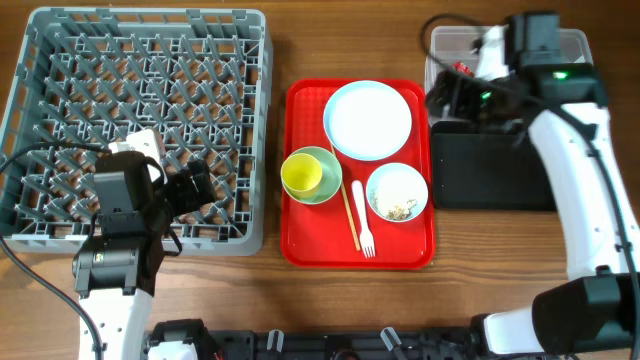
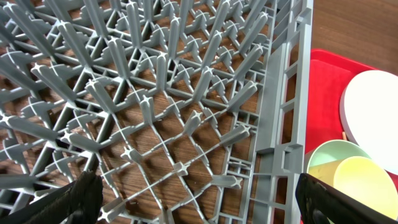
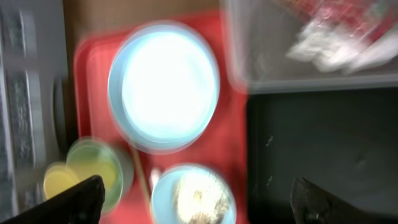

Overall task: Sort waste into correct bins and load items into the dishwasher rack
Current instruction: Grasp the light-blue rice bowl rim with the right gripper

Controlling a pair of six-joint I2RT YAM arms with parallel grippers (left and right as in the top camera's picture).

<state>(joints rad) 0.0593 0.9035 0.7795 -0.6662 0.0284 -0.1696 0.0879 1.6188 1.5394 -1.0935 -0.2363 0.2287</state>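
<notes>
My left gripper hangs spread and empty over the dishwasher rack, the crumb-filled blue bowl sits on the red tray, and my right gripper, open beside the clear tub holding the wrapper, could clip that tub's wall if swung low.

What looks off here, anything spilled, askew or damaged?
Nothing spilled or damaged. Only oddities: the yellow cup sits nested inside the green bowl, and the blue bowl holds food crumbs. Chopstick and fork lie loose on the red tray.
</notes>
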